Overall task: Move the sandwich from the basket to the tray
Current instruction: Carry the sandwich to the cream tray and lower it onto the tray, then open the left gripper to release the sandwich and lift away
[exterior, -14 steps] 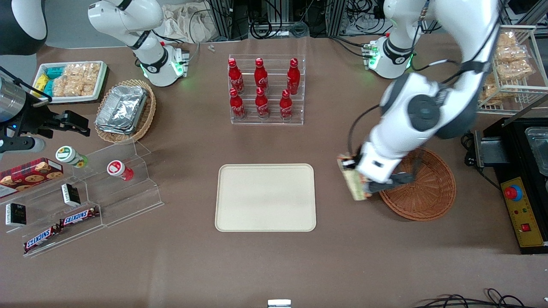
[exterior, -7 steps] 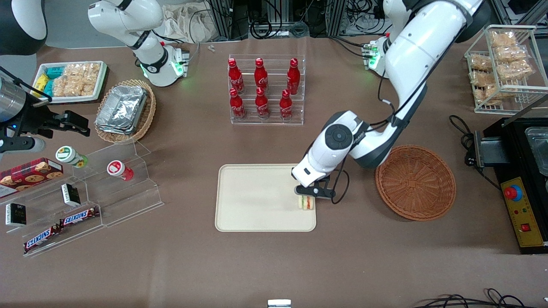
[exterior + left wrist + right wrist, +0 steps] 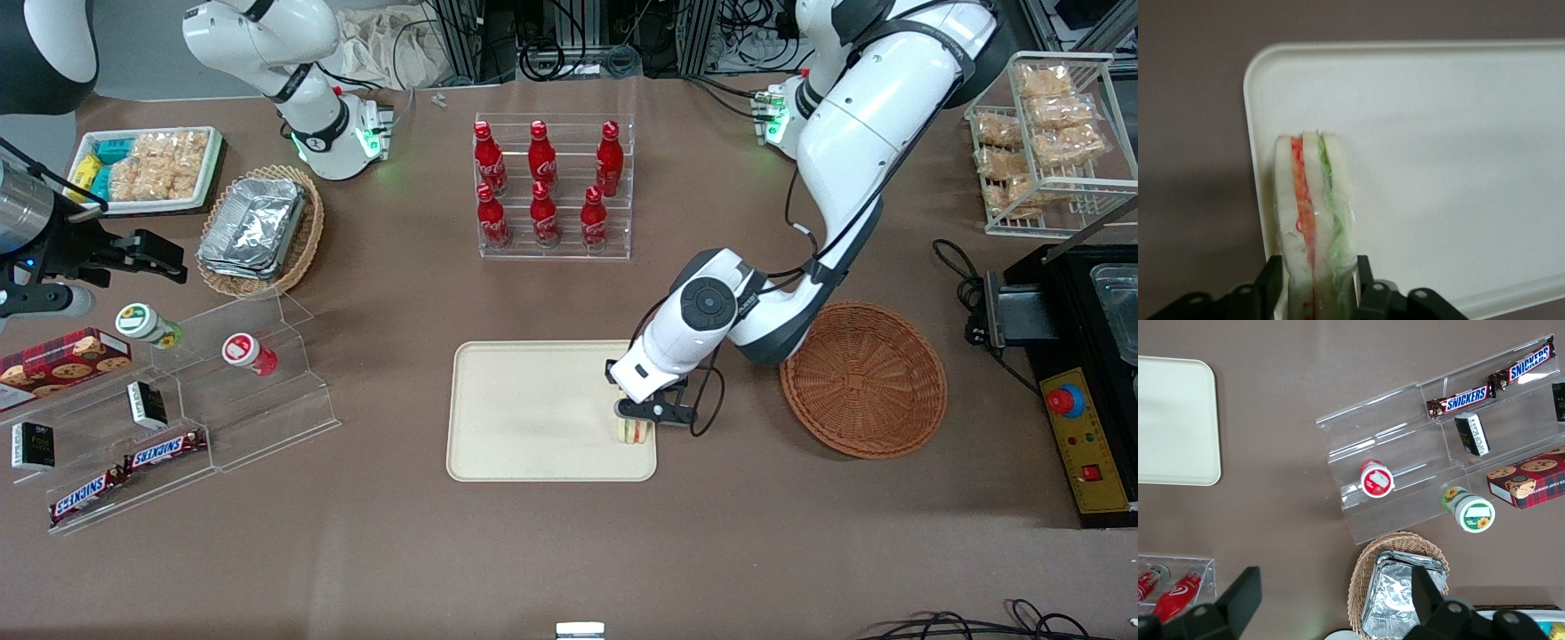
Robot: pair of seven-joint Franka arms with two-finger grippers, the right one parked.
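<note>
**Sandwich at tray corner, jaws opening to let go of it**

Front view: your left arm's gripper (image 3: 642, 418) sits low over the tray (image 3: 524, 413), at the tray's edge that faces the basket (image 3: 863, 380) and near the tray corner closer to the camera. The sandwich (image 3: 635, 431) shows just under the gripper, inside the tray outline, standing on edge with its layers facing up. You can't tell from here if it touches the tray surface. The basket lies on the worktop (image 3: 569, 551) toward the working arm's end, well apart from the tray, nothing in it. Farther from the camera than the tray, a clear rack holds red cola bottles (image 3: 542, 184). Toward the parked arm's end you see a tan wicker basket with foil trays (image 3: 258, 227), a white tray of snack packets (image 3: 151, 169) and a clear stepped stand (image 3: 222, 391) with Snickers bars (image 3: 164, 451).

Left wrist view: the jaws are opening around the sandwich (image 3: 1313, 227), one black finger (image 3: 1270, 283) beside each bread face. White bread outside, orange-red filling on one side, green on the other, clear wrap around it. It stands upright on the tray (image 3: 1458, 167), close to a rounded corner and the rim, brown worktop (image 3: 1191, 133) beside that.

Right wrist view: a corner of the tray (image 3: 1175, 420), the stepped stand (image 3: 1405, 447) with Snickers bars (image 3: 1458, 398), two capped cups, a cookie box (image 3: 1528, 477) and the foil trays (image 3: 1401, 593) in their wicker basket.
</note>
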